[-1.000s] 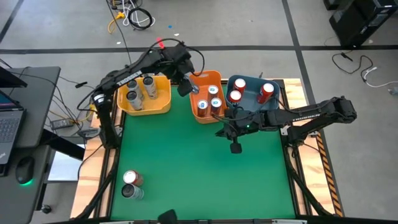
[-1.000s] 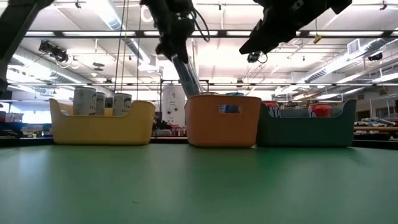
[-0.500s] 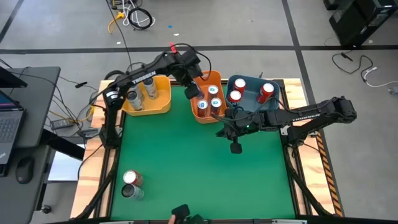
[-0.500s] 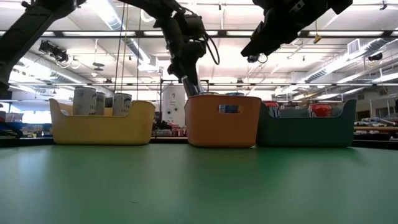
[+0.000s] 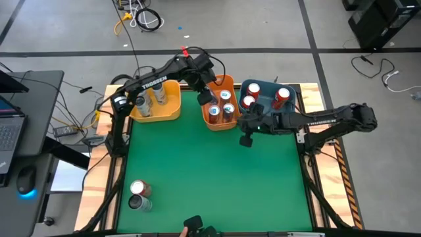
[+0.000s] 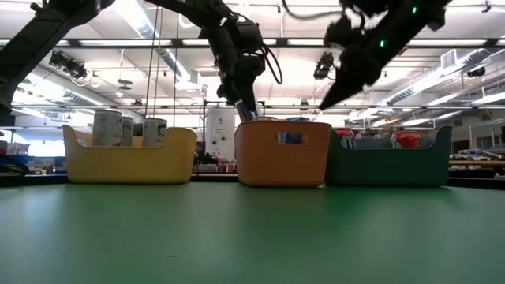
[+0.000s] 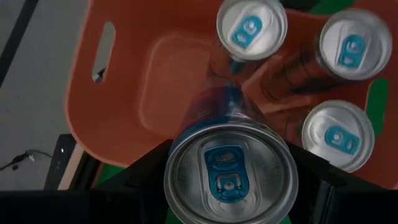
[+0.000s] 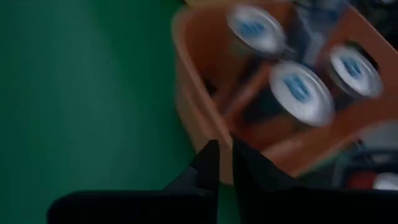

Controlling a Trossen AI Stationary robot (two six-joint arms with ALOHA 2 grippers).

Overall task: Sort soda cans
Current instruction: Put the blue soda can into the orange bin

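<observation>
My left gripper (image 5: 205,97) is over the left part of the orange bin (image 5: 227,80), shut on a soda can with a silver top and a blue tab (image 7: 230,171). Three like cans (image 7: 252,28) stand upright in that bin. Red cans (image 5: 283,96) stand in the blue bin (image 5: 268,86), grey ones (image 5: 140,103) in the yellow bin (image 5: 172,112). Two more cans (image 5: 139,195) stand on the green table near its left near corner. My right gripper (image 5: 246,139) hovers shut above the table, just near of the orange bin, touching nothing. My left gripper pinches the can between its two fingers (image 7: 143,180), one on each side of the can's wall just below the top rim (image 7: 180,146). The fingers come from above, pointing down along the can. The can hangs below them, slightly tilted, over the orange bin's floor.
The three bins sit side by side along the far edge, yellow, orange, blue from left to right. The green mat (image 5: 204,171) lies open between them and the two loose cans. A dark object (image 5: 191,224) shows at the near edge.
My left gripper has carried the can from the gap beside the yellow bin rightward over the orange bin and lowered it behind the rim. My right gripper has moved toward the far edge, closer to the orange bin, and has tipped.
</observation>
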